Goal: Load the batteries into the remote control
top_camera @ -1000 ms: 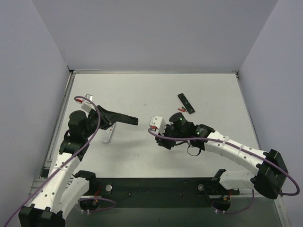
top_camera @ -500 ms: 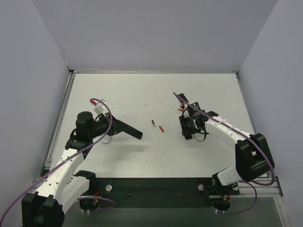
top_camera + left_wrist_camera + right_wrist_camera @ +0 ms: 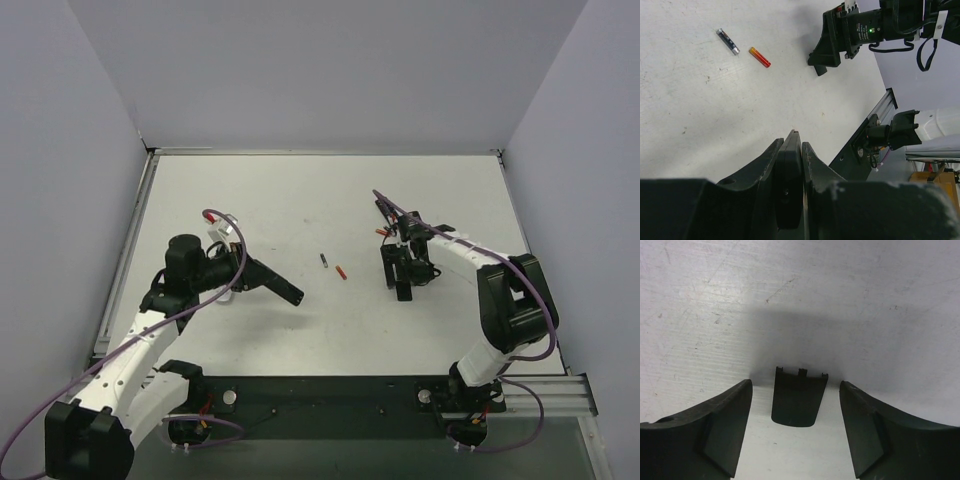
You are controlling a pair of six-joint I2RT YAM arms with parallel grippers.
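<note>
Two batteries lie mid-table: a dark grey cell and a red cell. They also show in the left wrist view, the grey cell and the red cell. My left gripper is left of them, shut on a flat black remote seen edge-on. My right gripper is open, right of the batteries, pointing down at the table. A black battery cover with three tabs lies flat between its fingers, untouched.
A white remote lies partly hidden under my left arm. Another black remote lies partly hidden behind the right arm, with a small red piece close by. Grey walls stand on three sides.
My right gripper has moved from the table's middle to the right and opened over the cover. The two batteries now lie uncovered mid-table. My left gripper has shifted slightly lower and right.
</note>
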